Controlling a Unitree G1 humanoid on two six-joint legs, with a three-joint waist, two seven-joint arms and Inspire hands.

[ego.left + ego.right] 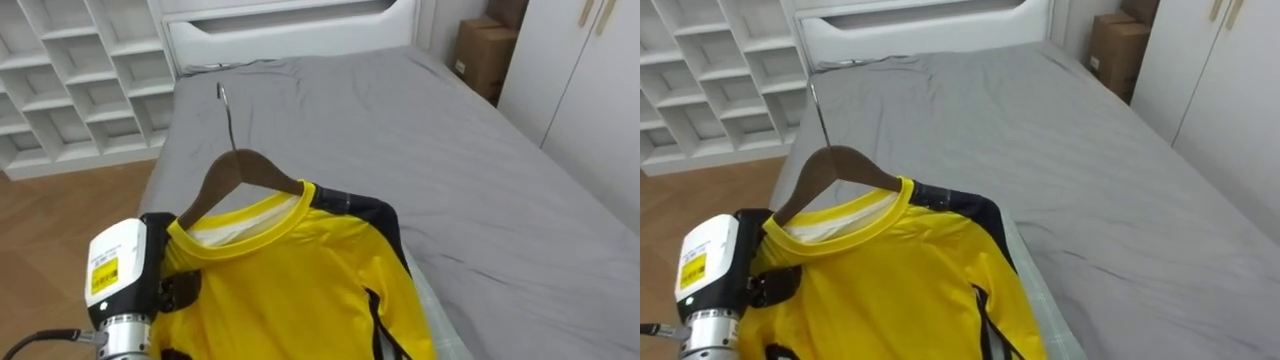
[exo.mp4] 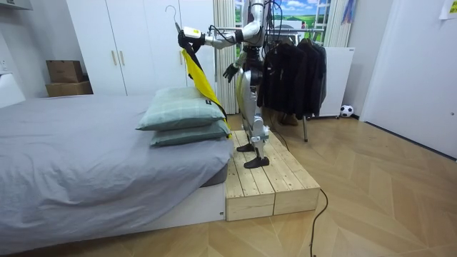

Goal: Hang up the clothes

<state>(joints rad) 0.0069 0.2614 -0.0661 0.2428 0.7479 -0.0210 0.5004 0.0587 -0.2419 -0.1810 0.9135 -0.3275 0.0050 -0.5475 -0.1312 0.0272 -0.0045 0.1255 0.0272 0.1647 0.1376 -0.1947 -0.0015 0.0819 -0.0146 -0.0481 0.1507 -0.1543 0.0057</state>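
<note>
Yellow crew-neck shirt with dark shoulder trim [image 1: 300,280] is hanging on a brown wooden hanger [image 1: 240,170] that I am holding up at the lower left of the left eye view. My left hand [image 1: 172,288] is clamping the hanger's shirt-covered end above a grey-sheeted bed [image 1: 450,170]. Near the room view's top centre I am standing on a pale wooden platform [image 2: 275,182] beside the bed, with my right hand [image 2: 230,71] hanging loose-fingered at my side.
</note>
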